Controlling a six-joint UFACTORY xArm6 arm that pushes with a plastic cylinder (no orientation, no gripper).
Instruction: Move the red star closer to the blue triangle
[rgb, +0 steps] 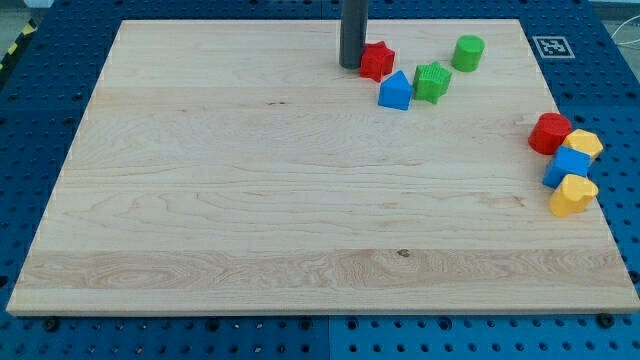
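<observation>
The red star (377, 61) lies near the view's top, right of centre. The blue triangle (395, 91) sits just below and to the right of it, nearly touching. My tip (351, 65) stands right against the red star's left side, at the end of the dark rod that comes down from the view's top. The tip is up and to the left of the blue triangle.
A green star (432, 81) sits right of the blue triangle and a green cylinder (467, 52) further up right. At the right edge of the wooden board (250, 200) a red cylinder (549, 133), a yellow block (583, 144), a blue block (568, 166) and a yellow heart (572, 195) cluster.
</observation>
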